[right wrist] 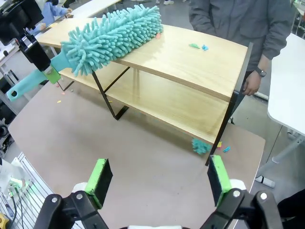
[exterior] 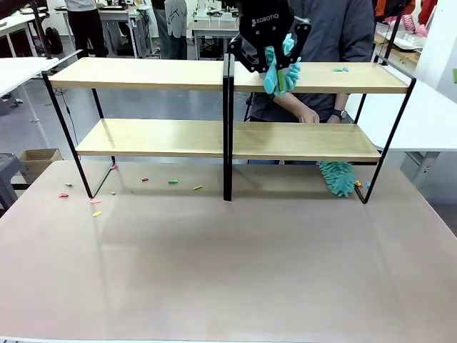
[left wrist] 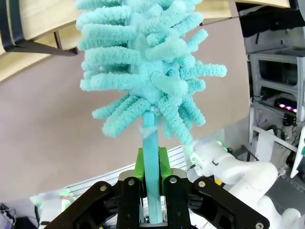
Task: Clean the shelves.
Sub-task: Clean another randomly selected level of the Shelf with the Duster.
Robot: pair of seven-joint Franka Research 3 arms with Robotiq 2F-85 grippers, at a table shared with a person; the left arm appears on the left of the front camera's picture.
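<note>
Left end effector (exterior: 278,75) hovers at the top board of the shelves (exterior: 143,73), right of the central upright, clamped on a teal duster (exterior: 290,44). From its own wrist, green pads (left wrist: 164,162) pinch the flat handle, soft light fronds above. Over to the right wrist: right end effector (right wrist: 158,177) gapes wide, holding nothing above the table (right wrist: 95,129). That rack looks stiff but light, likely to slide, so steady it by the black frame.

Grey floor (exterior: 164,107), white tables (exterior: 18,71), cardboard box (exterior: 36,160) at left
</note>
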